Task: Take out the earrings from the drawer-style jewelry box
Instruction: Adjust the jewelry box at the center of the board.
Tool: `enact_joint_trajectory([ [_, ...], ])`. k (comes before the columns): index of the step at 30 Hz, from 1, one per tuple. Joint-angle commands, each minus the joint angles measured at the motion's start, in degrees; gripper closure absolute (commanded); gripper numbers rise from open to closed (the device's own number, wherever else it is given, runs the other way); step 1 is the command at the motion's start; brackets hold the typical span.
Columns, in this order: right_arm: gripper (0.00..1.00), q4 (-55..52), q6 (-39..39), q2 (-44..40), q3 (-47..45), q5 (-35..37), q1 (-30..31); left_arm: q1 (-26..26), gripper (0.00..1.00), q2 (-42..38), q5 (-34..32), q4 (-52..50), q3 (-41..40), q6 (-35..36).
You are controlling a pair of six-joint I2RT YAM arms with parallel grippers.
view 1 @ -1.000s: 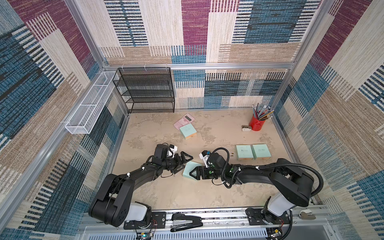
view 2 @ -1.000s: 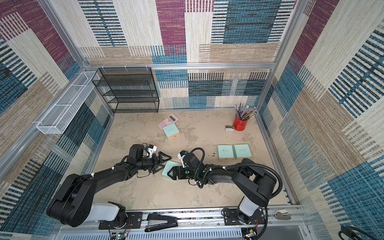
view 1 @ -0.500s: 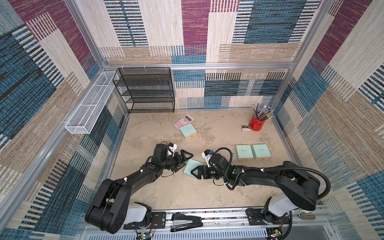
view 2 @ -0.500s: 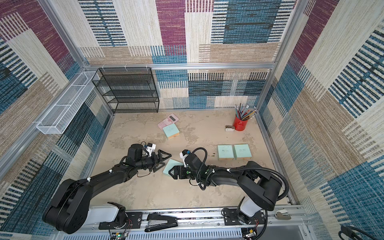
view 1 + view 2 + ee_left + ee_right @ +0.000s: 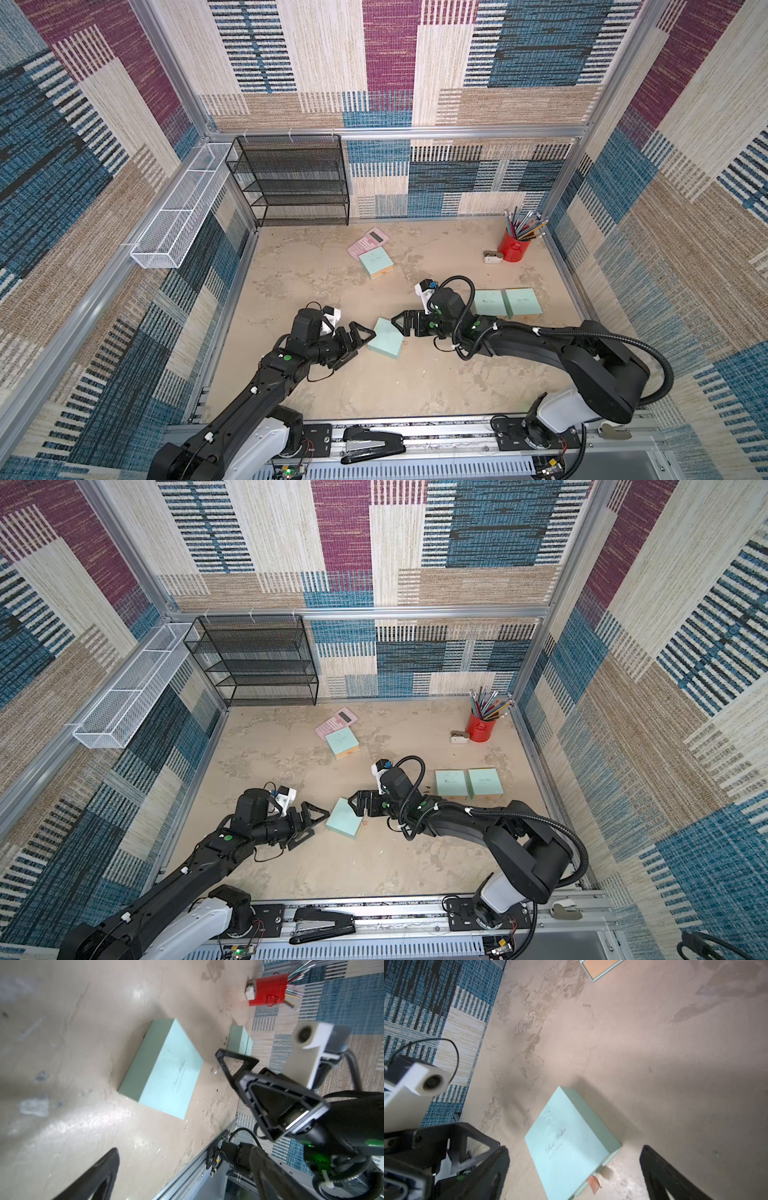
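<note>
A mint-green drawer-style jewelry box (image 5: 386, 343) (image 5: 344, 824) lies flat on the floor between my two grippers. In the right wrist view the box (image 5: 571, 1142) shows a brown pull tab (image 5: 592, 1183) at its near end. Its drawer sits almost fully in, and no earrings show inside. A tiny glinting speck (image 5: 214, 1072), perhaps an earring, lies on the floor beside the box (image 5: 166, 1072). My left gripper (image 5: 356, 345) (image 5: 311, 827) is open, just left of the box. My right gripper (image 5: 401, 326) (image 5: 358, 805) (image 5: 575, 1174) is open by the box's right corner and holds nothing.
Two more mint boxes (image 5: 507, 303) lie side by side to the right. Another box (image 5: 376, 262) and a pink calculator (image 5: 368, 242) sit farther back. A red pencil cup (image 5: 515, 245) stands at the back right, a black mesh shelf (image 5: 299, 183) at the back left.
Both grippers have drawn back a little from the box. The right gripper has opened slightly wider. The box has shifted slightly toward the back.
</note>
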Motion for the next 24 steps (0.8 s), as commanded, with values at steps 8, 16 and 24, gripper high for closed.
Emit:
enact_joint_trajectory([
  [8, 0.0, 13.72, -1.55, 4.23, -2.57, -12.84, -0.11, -4.07, 0.02, 13.03, -2.39, 25.71, -3.31, -12.57],
  [16, 0.0, 14.05, 0.66, 1.24, -7.3, -10.49, 2.24, -4.08, 0.01, 21.26, -4.09, 31.46, 1.03, -11.66],
  [24, 0.01, -11.36, 2.88, 3.18, 4.31, 11.14, 5.8, -3.5, 0.02, 13.63, -8.15, 22.28, -0.48, -10.13],
])
